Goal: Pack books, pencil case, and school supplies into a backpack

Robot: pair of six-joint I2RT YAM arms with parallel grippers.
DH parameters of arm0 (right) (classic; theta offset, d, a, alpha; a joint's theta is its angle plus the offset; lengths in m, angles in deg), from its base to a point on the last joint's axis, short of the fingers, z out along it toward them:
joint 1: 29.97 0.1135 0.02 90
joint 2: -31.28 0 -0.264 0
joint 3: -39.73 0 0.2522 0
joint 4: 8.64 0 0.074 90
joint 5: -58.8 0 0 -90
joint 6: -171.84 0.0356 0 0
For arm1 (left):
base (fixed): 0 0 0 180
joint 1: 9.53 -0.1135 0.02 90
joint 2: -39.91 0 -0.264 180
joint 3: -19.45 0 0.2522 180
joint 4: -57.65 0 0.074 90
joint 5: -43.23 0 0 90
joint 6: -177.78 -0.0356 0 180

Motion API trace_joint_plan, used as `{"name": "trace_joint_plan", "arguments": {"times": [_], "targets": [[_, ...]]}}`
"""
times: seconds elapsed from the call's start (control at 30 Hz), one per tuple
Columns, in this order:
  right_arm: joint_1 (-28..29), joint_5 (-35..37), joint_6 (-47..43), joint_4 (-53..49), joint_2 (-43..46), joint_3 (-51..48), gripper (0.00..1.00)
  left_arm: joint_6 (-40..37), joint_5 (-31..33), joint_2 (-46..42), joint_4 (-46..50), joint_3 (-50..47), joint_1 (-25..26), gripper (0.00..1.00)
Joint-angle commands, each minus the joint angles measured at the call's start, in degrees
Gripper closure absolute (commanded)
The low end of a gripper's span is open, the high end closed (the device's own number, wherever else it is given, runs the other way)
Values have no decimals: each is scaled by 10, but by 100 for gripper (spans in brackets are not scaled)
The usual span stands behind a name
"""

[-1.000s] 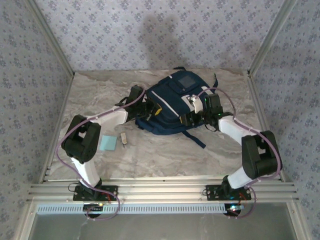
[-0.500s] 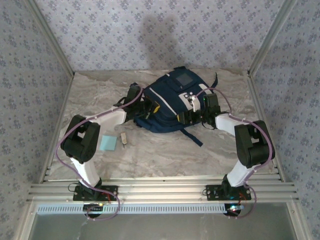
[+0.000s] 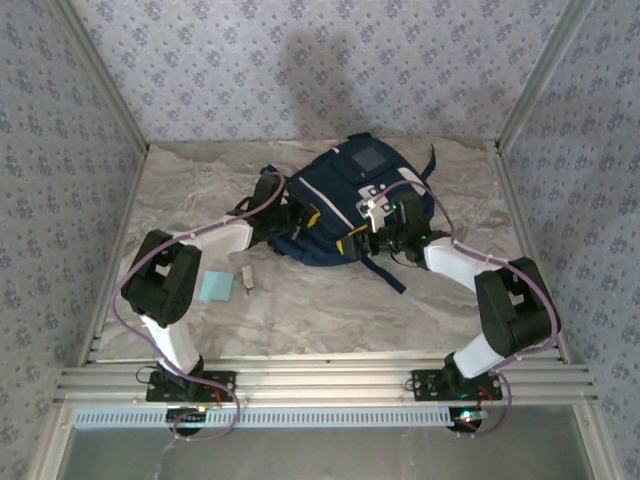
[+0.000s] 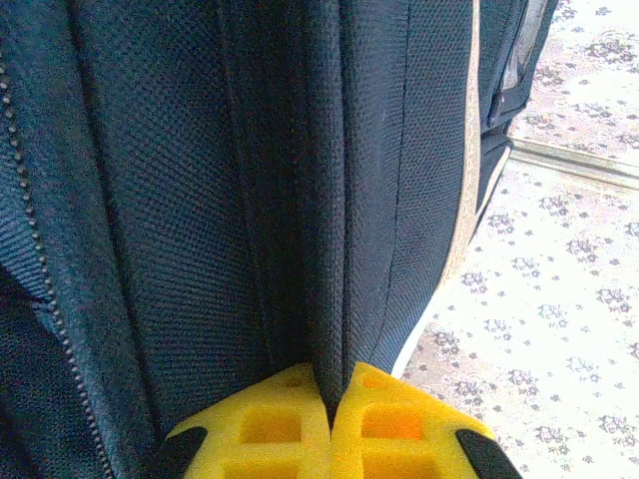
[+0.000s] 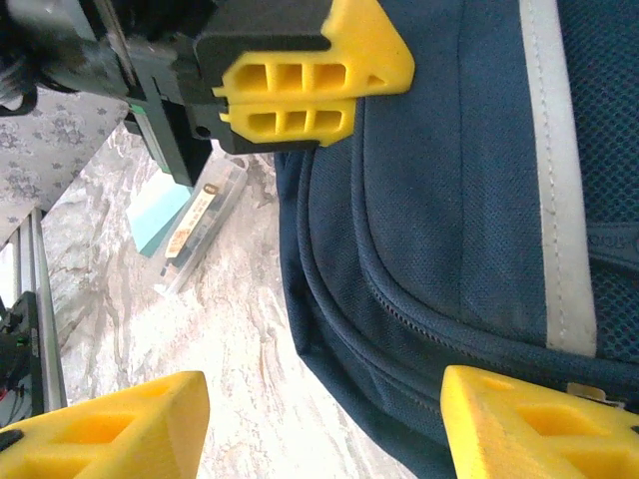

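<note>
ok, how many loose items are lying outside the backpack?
2. A light-blue pad lies left of the backpack; a small beige block lies beside the pad, on its backpack side. More may be hidden inside or under the backpack.

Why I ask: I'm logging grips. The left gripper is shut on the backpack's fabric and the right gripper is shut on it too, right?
Not quite. The right gripper is open: the right wrist view shows its jaws wide apart at the edge of the backpack. The left gripper is indeed shut on the backpack's fabric.
</note>
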Motion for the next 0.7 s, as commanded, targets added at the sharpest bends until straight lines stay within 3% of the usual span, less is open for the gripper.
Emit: {"name": "trace_joint_plan", "arguments": {"times": [0.0, 0.2, 0.4, 0.67], "targets": [[-1, 49, -32, -48, 41, 5, 36, 14, -10, -16, -43, 4, 4, 100], [-7, 155, -144, -152, 56, 34, 36, 13, -15, -15, -44, 3, 4, 100], [-48, 135, -164, -142, 10, 48, 38, 13, -16, -19, -40, 6, 4, 100], [-54, 116, -179, -152, -57, 106, 44, 12, -15, -26, -34, 4, 5, 100]]}}
